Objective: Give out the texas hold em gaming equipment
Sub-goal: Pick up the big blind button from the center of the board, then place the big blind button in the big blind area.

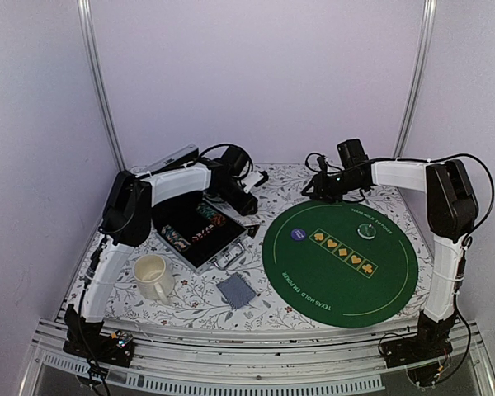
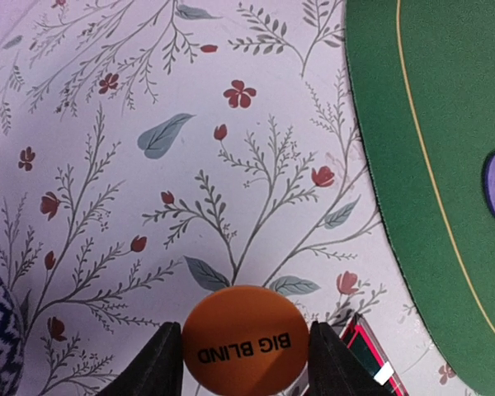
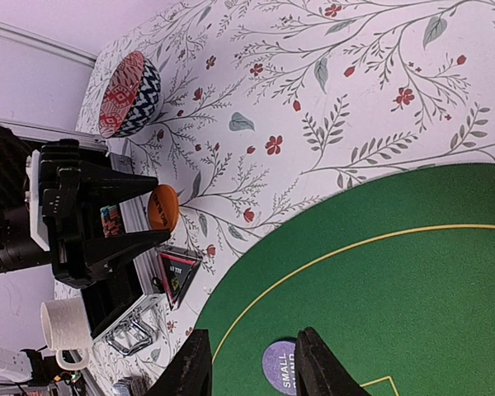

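Left tool [image 2: 246, 332] is pinching orange disc [image 2: 246, 346], lower edge cropped; right tool [image 3: 256, 338] is hanging spread, partly hiding purple disc [image 3: 280, 369].

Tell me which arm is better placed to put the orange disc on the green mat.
Left. The left gripper holds the orange disc beside the green mat; the right gripper is open and empty.

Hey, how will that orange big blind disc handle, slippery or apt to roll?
Likely stiff and light: the BIG BLIND disc looks thin and flat. Held only by its smooth rim in the left end effector, it may slip; dropped on edge, it could roll.
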You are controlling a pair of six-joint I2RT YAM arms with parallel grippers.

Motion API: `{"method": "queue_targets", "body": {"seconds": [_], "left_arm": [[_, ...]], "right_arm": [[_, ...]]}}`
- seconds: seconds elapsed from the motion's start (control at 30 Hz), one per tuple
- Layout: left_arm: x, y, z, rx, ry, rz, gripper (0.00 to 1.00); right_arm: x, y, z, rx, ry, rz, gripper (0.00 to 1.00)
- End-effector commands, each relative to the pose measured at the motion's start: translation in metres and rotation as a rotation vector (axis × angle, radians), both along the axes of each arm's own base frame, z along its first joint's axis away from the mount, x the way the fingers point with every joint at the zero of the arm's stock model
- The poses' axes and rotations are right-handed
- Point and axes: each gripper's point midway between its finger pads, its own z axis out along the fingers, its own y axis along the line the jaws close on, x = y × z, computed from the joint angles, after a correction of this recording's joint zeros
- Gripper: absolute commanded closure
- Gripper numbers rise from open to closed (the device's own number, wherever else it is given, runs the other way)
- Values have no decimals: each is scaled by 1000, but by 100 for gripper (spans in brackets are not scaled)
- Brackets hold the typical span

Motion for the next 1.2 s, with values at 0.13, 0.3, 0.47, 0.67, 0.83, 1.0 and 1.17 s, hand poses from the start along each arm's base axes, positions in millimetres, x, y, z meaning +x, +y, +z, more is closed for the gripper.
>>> {"method": "queue_targets", "body": {"seconds": [0.13,0.3,0.47,0.67,0.83,1.0,1.17], "left_arm": [[-36,-26,46,-55,-35,-120,52],[-87,-45,54,-99,28,-189,53],[-153,-66,53,-131,72,-272,53],[-224,-99,45,-153,116,-372,53],[-263,-127,28,-112,129,-451,54],[-283,-151,21,-100,125,-503,53],[-285,-168,15,-66,79,-511,35]], "right_arm": [[-5,0,24,14,-38,16,63],[-11,-5,32,-1,-54,13,63],[-20,-17,30,-16,-49,-5,63],[-30,-35,29,-37,-45,-41,62],[-37,-52,34,-47,-59,-72,62],[-45,-69,33,-52,-54,-104,61],[-46,-77,41,-62,-78,-126,61]]}}
